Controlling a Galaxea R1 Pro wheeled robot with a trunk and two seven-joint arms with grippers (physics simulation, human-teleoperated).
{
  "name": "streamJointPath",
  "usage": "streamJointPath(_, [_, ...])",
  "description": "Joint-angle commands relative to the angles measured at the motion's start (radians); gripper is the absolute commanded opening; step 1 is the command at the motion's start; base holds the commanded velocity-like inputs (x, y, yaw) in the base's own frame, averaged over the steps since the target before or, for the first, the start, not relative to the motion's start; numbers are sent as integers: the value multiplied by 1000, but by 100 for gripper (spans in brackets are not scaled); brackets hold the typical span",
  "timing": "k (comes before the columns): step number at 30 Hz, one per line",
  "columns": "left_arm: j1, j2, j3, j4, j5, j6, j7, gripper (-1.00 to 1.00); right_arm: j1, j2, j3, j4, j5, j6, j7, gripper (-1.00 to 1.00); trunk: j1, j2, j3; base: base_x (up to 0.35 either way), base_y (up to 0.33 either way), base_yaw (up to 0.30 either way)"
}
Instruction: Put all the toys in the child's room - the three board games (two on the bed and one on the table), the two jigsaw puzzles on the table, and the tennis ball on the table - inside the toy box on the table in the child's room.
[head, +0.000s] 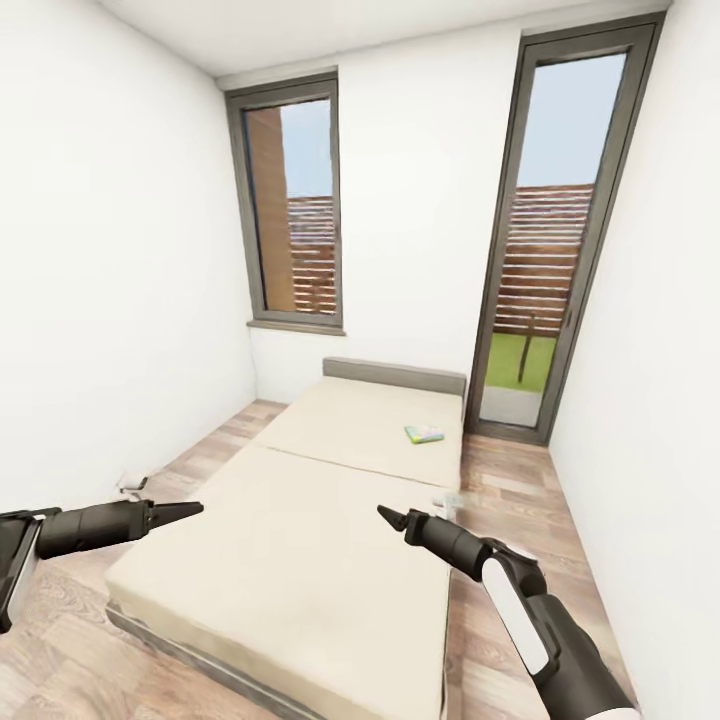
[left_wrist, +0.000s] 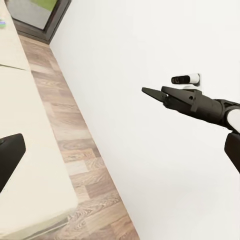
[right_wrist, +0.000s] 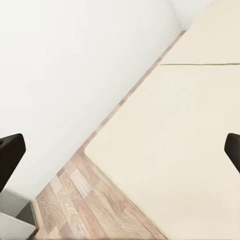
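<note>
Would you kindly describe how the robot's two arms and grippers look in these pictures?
Both arms are glossy black cylinders with white panels. The left gripper and right gripper are black and taper to slim pointed fingers. The right arm has a white shell segment behind a black wrist; the left arm ends in a white-edged block. No cables or markings are visible.

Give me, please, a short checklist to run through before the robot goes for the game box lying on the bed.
1. Target in sight: ok. One board game lies flat on the far section of the bed, near its right edge.
2. Second board game located: not ok; just one is visible on the mattress.
3. Grippers free: ok. The left gripper and right gripper hold nothing.
4. Jaw opening: cannot tell. In the head view both look pinched; in the right wrist view the fingertips stand apart.
5. Within reach: probably not ok; the box lies well beyond both grippers.
6. Path along the floor right of the bed: looks ok.
</note>
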Motion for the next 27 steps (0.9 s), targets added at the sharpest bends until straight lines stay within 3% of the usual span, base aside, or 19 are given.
streamJointPath(1, [-1,0,1,0,-5,10,-6,100,0,-1,1,0,-6,5,-1,100,1,-1,0,97,-94,286])
streamJointPath(16, [0,-1,-2,0,-4,10,-6,100,0,-1,0,3,-6,5,-1,100,1,-1,0,95,-103,286])
streamJointPath(27, [0,-2,-1,0,-7,11,-6,100,0,-1,1,3,-6,5,-1,100,1,-1,0,28,-225,287])
